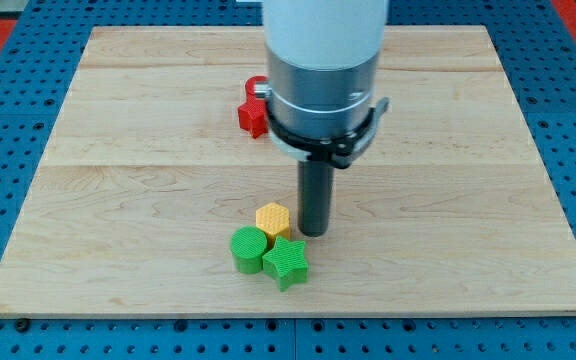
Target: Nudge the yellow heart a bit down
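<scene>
Since nothing sits higher than the arm, the list starts there and works down in size.

Arm housing: a wide pale-and-grey metal cylinder (323,70) with a black clamp ring hangs over the board's upper middle, hiding whatever lies behind it.

Board: a pale wooden board with fine grain (468,150) lies flat on a blue pegboard surface (8,150); its smoothness suits sliding blocks.

Rod: a straight dark matte rod (315,195) drops from the clamp, and my tip (314,233) rests at the board level just to the view's right of the yellow block, touching or nearly so; I cannot tell which.

Hand state: no grasping part exists here, so nothing is clenched or released; the tip only pushes.

Red block: a ribbed red plastic piece (252,112), shape partly hidden by the housing, sits well apart towards the view's top.

Green round block: a ribbed green cylinder (249,248) sits at the view's lower left of the yellow one, pressed against it.

Green star: a ribbed green star block (286,261) lies directly below the yellow one, touching it.

Yellow hexagon: the small yellow ribbed block (273,219) sits low and centre; a downward nudge would likely press into both greens, and my tip seems placed beside rather than above it.
</scene>
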Action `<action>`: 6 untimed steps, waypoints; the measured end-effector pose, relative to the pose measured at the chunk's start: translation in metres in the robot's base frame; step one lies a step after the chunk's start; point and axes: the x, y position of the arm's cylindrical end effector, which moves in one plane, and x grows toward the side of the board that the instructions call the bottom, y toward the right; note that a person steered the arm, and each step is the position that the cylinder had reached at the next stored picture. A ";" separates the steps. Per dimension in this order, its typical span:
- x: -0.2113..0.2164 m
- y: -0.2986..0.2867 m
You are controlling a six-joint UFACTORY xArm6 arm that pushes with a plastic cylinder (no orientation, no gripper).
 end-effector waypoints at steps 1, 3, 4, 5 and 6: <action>-0.014 0.065; -0.090 0.268; -0.168 0.296; -0.250 0.299; -0.293 0.259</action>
